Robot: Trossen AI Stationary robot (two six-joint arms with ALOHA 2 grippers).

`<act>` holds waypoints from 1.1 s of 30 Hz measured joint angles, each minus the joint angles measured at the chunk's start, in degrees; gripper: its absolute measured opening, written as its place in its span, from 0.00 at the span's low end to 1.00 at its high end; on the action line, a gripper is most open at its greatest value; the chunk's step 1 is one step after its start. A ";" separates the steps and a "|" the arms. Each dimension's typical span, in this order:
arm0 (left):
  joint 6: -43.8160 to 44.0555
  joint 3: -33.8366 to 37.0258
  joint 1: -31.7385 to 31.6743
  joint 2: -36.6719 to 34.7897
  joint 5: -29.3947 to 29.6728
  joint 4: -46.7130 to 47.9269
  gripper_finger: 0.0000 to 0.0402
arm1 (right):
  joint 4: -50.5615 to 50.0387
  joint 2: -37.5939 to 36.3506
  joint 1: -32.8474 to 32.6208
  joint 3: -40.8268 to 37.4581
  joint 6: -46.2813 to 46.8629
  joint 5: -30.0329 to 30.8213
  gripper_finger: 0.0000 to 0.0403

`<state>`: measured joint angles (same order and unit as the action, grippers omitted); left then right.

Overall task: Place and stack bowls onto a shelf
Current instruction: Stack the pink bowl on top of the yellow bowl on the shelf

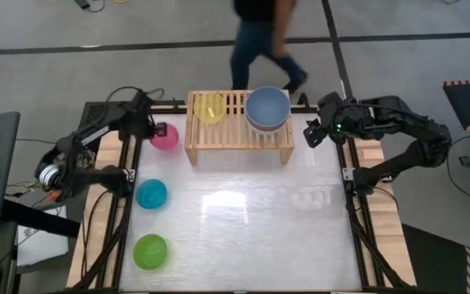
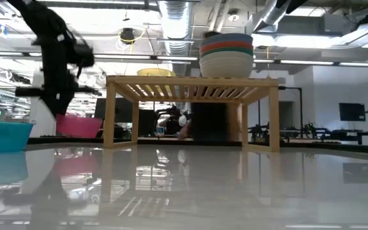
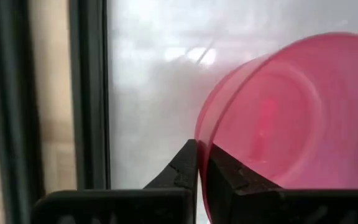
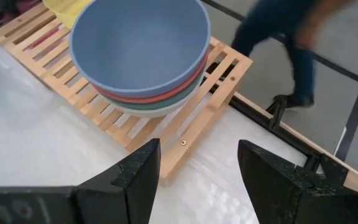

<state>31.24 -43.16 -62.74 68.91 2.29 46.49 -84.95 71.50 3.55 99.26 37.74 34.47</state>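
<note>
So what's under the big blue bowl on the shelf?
Under the blue bowl sit a red bowl, a teal-green one and a cream-white one, nested on the shelf. Only their outsides show; their insides are covered.

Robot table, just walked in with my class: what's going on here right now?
The left end effector is shut on the rim of the pink bowl, holding it beside the shelf. On the shelf sit the yellow bowl and a stack of larger bowls with the blue bowl on top. The right end effector is open beside the shelf's other end. The cyan bowl and lime green bowl wait on the table. A person walks past behind.
</note>
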 joint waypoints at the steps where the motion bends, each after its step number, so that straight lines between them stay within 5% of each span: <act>1: -0.17 -1.26 0.01 -1.69 0.21 0.70 0.00 | 0.00 0.00 -0.22 0.00 0.12 -0.05 0.59; 9: 2.71 -10.00 0.13 -13.46 -1.72 0.81 0.00 | 0.13 0.00 -0.03 0.00 0.44 -0.12 0.59; 16: 5.32 -20.23 4.67 -15.22 -4.40 -7.05 0.00 | 0.24 0.00 0.35 0.00 0.44 -0.36 0.59; 23: 2.43 -33.70 11.92 -4.24 1.63 -7.80 0.00 | 1.33 0.00 0.83 0.02 0.39 -2.08 0.59; 33: -4.74 -51.22 17.88 16.55 -2.08 2.45 0.00 | 1.07 0.00 0.41 0.04 1.71 -3.20 0.59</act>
<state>26.50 -94.39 -44.86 85.47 0.21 48.94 -83.88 71.50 3.97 99.31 39.44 31.27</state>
